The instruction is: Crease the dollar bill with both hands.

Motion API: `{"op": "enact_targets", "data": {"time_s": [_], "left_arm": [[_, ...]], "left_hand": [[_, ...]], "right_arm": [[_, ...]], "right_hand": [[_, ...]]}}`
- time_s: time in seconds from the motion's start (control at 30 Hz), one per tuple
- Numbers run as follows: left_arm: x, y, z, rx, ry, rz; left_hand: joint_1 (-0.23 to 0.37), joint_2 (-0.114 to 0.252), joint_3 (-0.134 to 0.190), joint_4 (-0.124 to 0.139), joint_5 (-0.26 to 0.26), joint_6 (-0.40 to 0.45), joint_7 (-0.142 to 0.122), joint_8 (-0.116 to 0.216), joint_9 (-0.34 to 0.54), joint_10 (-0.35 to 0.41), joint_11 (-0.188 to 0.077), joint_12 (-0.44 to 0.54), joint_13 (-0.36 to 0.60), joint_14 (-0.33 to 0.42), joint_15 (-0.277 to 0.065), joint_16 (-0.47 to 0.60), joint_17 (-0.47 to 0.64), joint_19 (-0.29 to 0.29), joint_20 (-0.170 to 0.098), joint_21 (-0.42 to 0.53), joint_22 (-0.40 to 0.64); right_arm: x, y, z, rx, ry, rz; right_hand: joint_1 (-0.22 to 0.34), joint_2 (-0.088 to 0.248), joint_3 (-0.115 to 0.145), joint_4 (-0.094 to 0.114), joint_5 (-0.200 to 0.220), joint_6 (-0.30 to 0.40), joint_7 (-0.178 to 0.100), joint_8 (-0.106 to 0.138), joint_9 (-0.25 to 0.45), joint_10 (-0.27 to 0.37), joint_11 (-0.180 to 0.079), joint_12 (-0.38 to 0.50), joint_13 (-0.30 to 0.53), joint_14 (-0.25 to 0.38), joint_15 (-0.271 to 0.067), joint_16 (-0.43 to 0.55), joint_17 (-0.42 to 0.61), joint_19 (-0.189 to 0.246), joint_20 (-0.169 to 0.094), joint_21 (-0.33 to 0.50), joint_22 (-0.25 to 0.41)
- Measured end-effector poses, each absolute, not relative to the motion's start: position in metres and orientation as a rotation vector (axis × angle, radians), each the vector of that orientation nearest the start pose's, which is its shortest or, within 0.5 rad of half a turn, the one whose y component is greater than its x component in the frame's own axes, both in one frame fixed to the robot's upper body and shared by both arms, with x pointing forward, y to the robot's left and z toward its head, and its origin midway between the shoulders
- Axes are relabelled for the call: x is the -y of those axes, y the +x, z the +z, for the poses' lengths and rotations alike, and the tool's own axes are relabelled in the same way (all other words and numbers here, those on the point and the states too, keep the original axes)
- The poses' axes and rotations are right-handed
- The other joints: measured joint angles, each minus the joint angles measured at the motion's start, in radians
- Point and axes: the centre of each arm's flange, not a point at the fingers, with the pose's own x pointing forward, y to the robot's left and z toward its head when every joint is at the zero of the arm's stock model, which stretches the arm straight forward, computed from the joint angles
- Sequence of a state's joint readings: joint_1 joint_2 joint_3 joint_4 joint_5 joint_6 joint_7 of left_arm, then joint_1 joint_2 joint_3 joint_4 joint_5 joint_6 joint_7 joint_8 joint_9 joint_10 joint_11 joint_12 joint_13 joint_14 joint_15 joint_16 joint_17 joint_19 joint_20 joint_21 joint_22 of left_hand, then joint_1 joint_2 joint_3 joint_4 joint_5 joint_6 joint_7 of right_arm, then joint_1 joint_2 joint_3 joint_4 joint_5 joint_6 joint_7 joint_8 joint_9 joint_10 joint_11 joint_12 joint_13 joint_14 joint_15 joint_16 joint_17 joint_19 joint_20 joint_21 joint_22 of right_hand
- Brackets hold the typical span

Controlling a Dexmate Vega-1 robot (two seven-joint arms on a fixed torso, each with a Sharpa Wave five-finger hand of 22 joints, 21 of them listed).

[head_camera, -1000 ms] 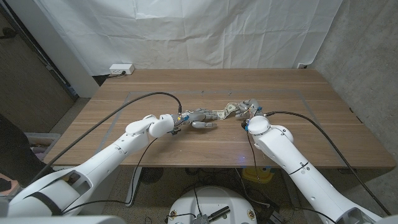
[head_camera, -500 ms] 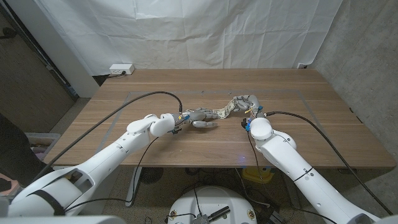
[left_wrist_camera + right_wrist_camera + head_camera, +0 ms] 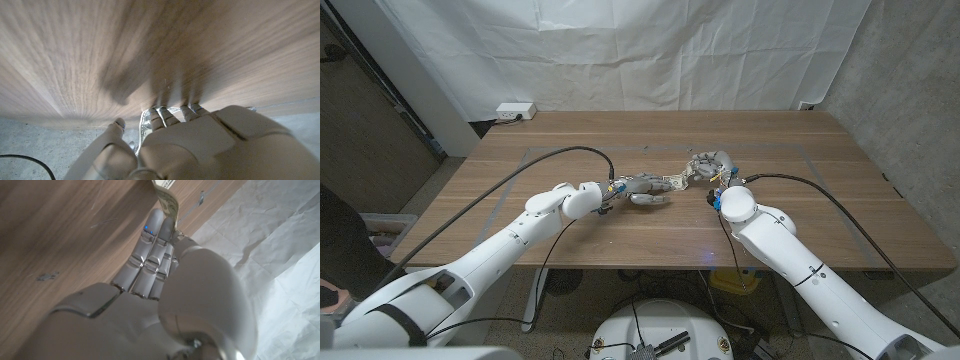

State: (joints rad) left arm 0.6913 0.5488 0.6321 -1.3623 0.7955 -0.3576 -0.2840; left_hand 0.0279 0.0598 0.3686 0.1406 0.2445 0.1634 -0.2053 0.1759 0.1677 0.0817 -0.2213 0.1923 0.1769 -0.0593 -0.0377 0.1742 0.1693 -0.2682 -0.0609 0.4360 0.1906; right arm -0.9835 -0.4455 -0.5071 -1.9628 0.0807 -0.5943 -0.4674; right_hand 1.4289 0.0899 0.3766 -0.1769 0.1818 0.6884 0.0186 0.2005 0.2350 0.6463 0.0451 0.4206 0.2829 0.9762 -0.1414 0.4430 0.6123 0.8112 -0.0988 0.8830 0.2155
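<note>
The dollar bill [image 3: 676, 180] lies at the table's middle, stretched between my two hands. My left hand [image 3: 640, 187] presses its fingers down on the bill's left end, with the thumb off to the near side. In the left wrist view the left hand [image 3: 190, 145] has its fingertips on the wood, and an edge of the bill [image 3: 145, 119] shows under them. My right hand [image 3: 709, 164] holds the bill's right end, raised and curled off the table. In the right wrist view the bill [image 3: 167, 192] sticks out past the fingertips [image 3: 155, 222] of that hand.
The wooden table [image 3: 820, 190] has bare wood around both hands. A white power strip [image 3: 515, 110] sits at the far left corner. A white cloth backdrop hangs behind the table. Black cables run along both arms.
My right hand has moved a little toward the far side and to the left, lifting and curling the bill's right end. The left hand has stayed in place.
</note>
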Motion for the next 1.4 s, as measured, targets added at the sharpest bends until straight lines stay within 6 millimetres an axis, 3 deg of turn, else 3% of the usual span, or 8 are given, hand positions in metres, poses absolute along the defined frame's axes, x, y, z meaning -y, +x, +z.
{"op": "enact_targets", "data": {"time_s": [0.23,0.77,1.4], "left_arm": [[-0.141,0.644,-0.078,0.624,1.675,-0.545],[-0.141,0.643,-0.08,0.624,1.674,-0.545],[-0.142,0.642,-0.082,0.623,1.663,-0.548]], "left_hand": [[0.0,0.0,0.0,0.0,0.0,-0.001,0.001,0.0,0.0,0.0,0.0,0.0,0.0,0.0,0.0,0.0,0.001,0.0,0.0,-0.004,0.0],[0.01,-0.01,0.0,0.0,0.0,-0.003,0.003,0.0,0.0,0.002,-0.002,0.0,0.0,-0.002,-0.002,0.0,0.001,0.0,0.0,-0.005,0.0],[0.011,-0.011,-0.004,-0.004,0.0,-0.003,0.003,0.0,0.0,0.0,0.0,0.0,0.0,-0.004,-0.003,0.0,0.0,0.0,0.0,-0.008,-0.001]], "right_arm": [[0.153,0.572,-0.039,0.379,-0.47,-0.111],[0.141,0.579,-0.043,0.416,-0.416,-0.022],[0.114,0.596,-0.046,0.414,-0.538,0.019]], "right_hand": [[0.039,-0.002,0.0,0.0,0.0,0.021,-0.006,0.007,0.005,0.015,-0.004,0.009,0.003,0.024,-0.011,0.009,0.019,-0.008,0.002,0.027,0.006],[0.057,-0.003,0.0,0.0,0.0,0.026,-0.001,0.007,0.005,0.02,0.001,0.012,0.001,0.033,-0.016,0.009,0.025,-0.014,0.008,0.053,0.006],[0.064,-0.003,0.003,0.003,0.0,0.037,-0.001,0.007,0.004,0.031,0.001,0.016,0.003,0.039,-0.017,-0.003,0.031,-0.032,0.012,0.068,0.005]]}}
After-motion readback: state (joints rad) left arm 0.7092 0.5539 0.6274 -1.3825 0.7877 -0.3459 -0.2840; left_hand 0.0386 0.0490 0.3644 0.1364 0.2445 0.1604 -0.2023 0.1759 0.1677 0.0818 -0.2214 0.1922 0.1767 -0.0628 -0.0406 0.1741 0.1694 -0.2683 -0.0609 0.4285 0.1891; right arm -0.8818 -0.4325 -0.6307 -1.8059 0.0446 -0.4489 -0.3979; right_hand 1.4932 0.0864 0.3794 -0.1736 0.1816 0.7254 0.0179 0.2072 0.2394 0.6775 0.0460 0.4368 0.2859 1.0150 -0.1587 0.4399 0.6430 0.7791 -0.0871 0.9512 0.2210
